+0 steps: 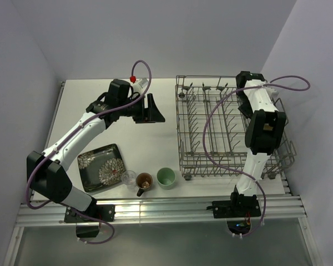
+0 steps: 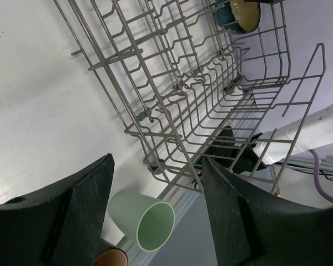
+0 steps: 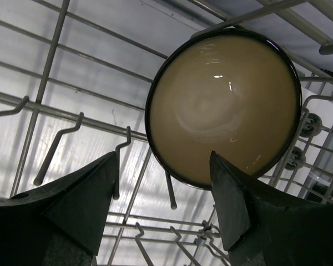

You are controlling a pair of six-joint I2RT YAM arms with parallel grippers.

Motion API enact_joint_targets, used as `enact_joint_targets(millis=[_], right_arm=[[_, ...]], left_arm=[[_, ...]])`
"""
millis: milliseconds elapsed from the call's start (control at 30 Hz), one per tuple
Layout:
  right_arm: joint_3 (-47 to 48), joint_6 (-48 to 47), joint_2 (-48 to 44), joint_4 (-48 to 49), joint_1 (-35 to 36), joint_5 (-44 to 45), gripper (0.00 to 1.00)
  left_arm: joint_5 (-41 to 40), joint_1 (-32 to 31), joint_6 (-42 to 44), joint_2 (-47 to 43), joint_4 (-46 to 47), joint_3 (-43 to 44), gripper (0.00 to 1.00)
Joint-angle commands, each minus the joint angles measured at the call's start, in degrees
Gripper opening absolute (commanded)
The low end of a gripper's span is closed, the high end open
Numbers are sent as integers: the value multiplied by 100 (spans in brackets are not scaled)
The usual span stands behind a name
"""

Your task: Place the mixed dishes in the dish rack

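Picture edge cuts off the brown mug point(image 2: 111, 259)

I can read no text, label, brand, number or sign in any of my three views. The only marking I can make out is the white flower pattern on the plate point(image 1: 101, 168), and that is not writing.
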Motion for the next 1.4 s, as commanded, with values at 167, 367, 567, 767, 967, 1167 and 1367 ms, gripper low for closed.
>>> enact_joint_targets(millis=[167,367,567,767,967,1167,1367], right_arm=[[-402,419,144,-406,16,636,75],[-665,595,232,-230,16,452,70],[-937,850,303,-195,7,539,58],[-1114,841,285,-90,-11,583,26],[-702,605,128,-134,-11,539,0],[317,8,-118,-318,-28,540,0],[1126,-537,-417,-327,-20,355,0]], left_arm=[[144,56,150,-65,130,-91,70],[179,109,142,-48,147,-144,70],[240,171,133,-92,182,-267,71],[249,197,159,-83,156,-294,71],[249,214,186,-4,86,-154,71],[346,206,80,216,59,84,70],[425,206,-95,304,173,67,69]])
